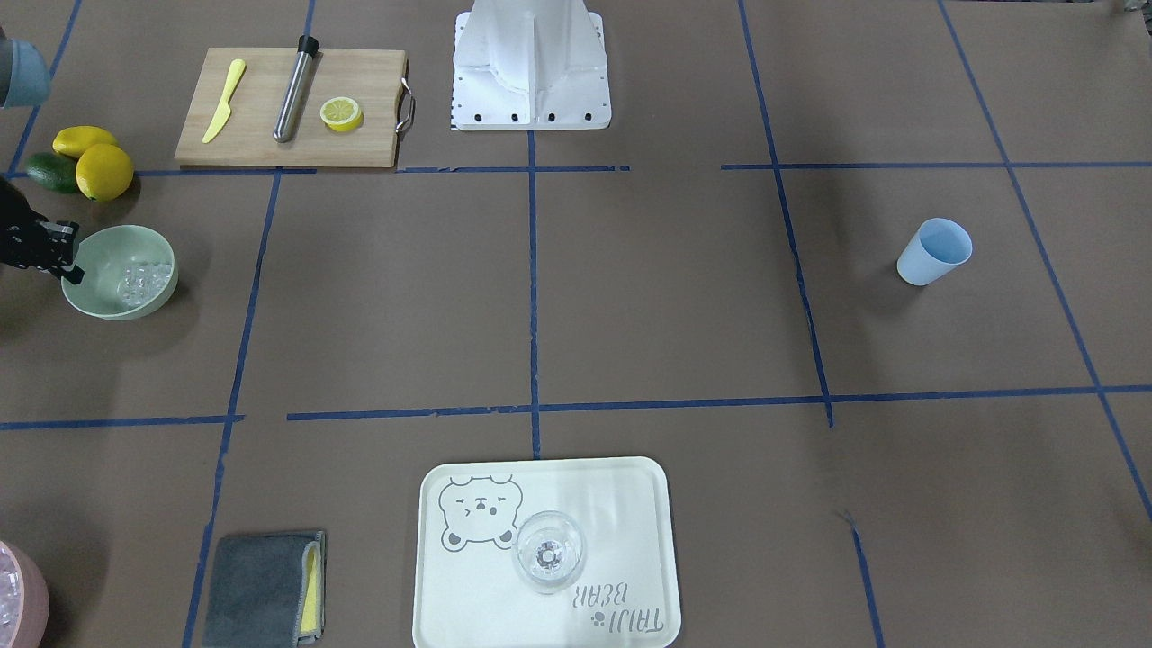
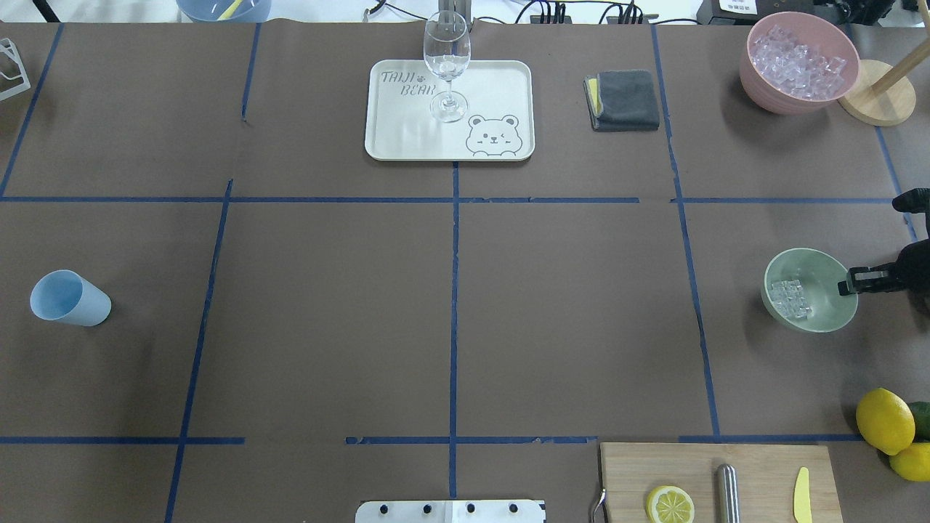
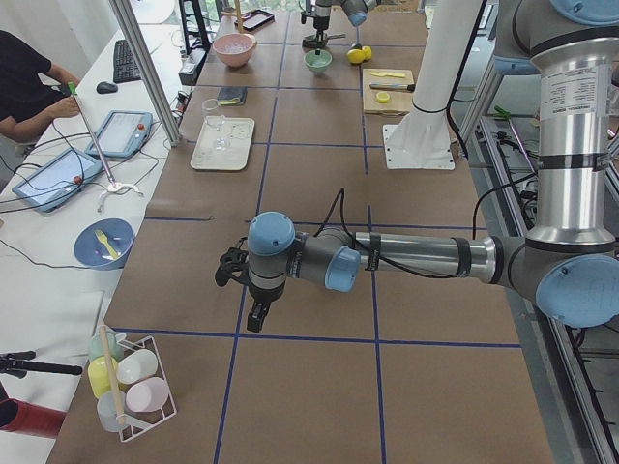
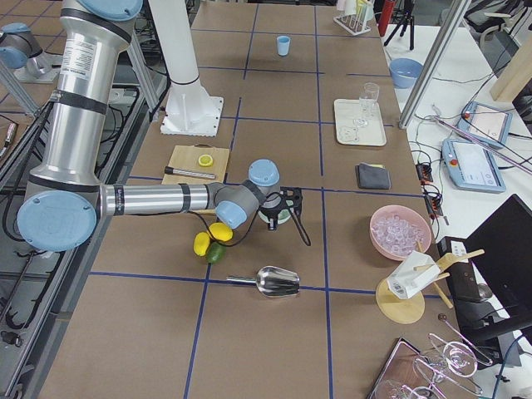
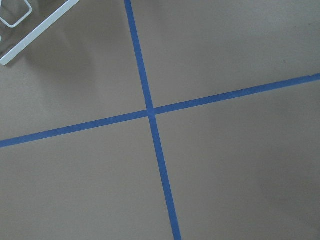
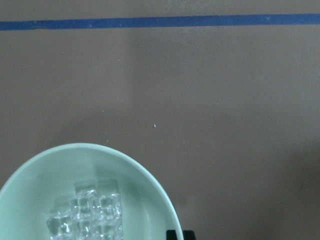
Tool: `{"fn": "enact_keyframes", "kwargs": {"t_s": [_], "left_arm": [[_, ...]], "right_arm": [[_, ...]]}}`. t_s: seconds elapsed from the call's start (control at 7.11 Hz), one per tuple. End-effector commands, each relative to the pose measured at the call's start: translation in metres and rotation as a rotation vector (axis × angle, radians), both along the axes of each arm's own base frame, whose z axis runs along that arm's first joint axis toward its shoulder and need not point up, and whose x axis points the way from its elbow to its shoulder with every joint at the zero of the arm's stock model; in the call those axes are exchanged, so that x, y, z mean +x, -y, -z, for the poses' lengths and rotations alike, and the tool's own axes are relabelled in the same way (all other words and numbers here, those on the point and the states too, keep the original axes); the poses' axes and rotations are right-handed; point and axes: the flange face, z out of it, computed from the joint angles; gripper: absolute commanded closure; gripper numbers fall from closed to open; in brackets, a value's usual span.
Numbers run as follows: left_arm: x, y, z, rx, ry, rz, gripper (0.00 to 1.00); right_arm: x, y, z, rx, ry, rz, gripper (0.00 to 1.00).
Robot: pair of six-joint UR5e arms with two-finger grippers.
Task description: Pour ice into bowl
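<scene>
So the ice (image 2: 790, 298) is already in the mint-green bowl (image 2: 828, 314), piled on the side away from the right gripper (image 2: 859, 282). Its tips are right at the rim, with the gripper reaching down from above. It's pinching the rim. The left gripper (image 3: 257, 311) hangs well apart over bare paper, and I can't tell its state.

The right arm (image 4: 158, 199) extends low, jaws downward; the left arm (image 3: 416, 256) stretches flat, jaws downward.
</scene>
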Motion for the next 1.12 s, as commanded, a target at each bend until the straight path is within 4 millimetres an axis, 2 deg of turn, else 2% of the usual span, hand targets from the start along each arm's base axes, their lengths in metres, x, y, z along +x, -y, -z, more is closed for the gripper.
{"fn": "enact_keyframes", "kwargs": {"t_s": [0.0, 0.14, 0.28, 0.42, 0.56, 0.84, 0.98], "left_arm": [[-0.002, 0.001, 0.002, 0.004, 0.005, -0.004, 0.00], [-0.002, 0.000, 0.001, 0.004, 0.005, -0.004, 0.00], [-0.002, 0.000, 0.001, 0.004, 0.005, -0.006, 0.00], [-0.003, -0.001, 0.000, 0.003, 0.005, -0.004, 0.00], [-0.003, -0.003, -0.001, 0.001, 0.003, -0.004, 0.00], [-0.003, -0.005, -0.002, -0.001, 0.002, -0.006, 0.00], [-0.007, -0.006, -0.006, 0.004, 0.005, -0.014, 0.00]], "right_arm": [[-0.003, 0.003, -0.002, -0.001, 0.000, 0.004, 0.83], [-0.005, 0.006, 0.000, 0.002, 0.002, 0.003, 0.48], [-0.008, 0.010, 0.005, 0.010, 0.010, 0.005, 0.00], [-0.008, 0.011, 0.009, 0.015, 0.020, 0.009, 0.00], [0.004, 0.015, 0.015, 0.011, 0.044, 0.000, 0.00], [0.066, 0.026, 0.017, -0.011, 0.109, -0.056, 0.00], [0.082, 0.026, 0.014, -0.014, 0.132, -0.052, 0.00]]}}
